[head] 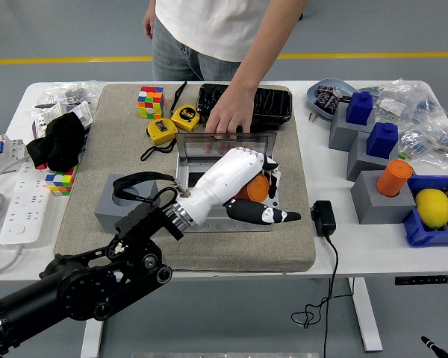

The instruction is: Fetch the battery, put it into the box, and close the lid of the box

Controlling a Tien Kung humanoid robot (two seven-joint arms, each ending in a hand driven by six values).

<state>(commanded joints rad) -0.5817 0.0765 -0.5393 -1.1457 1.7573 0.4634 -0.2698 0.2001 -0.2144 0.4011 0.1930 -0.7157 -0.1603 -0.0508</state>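
Observation:
The battery (pixel 252 188), an orange cylinder, is in my left hand (pixel 260 203), whose white-shelled fingers are curled around it. The hand holds it at the open grey box (pixel 231 226) in the middle of the mat. The hand hides most of the box's inside, so I cannot tell whether the battery touches the bottom. The clear lid (pixel 207 144) stands upright at the box's far edge. A person's hand (pixel 228 114) rests on the lid's top edge. My right arm does not show.
A grey block with a round hole (pixel 127 201) stands left of the box. Two yellow tape measures (pixel 185 118), a colour cube (pixel 151 102) and a black tray (pixel 246 103) lie behind it. A black adapter (pixel 323 218) and grey blocks (pixel 381 195) are on the right.

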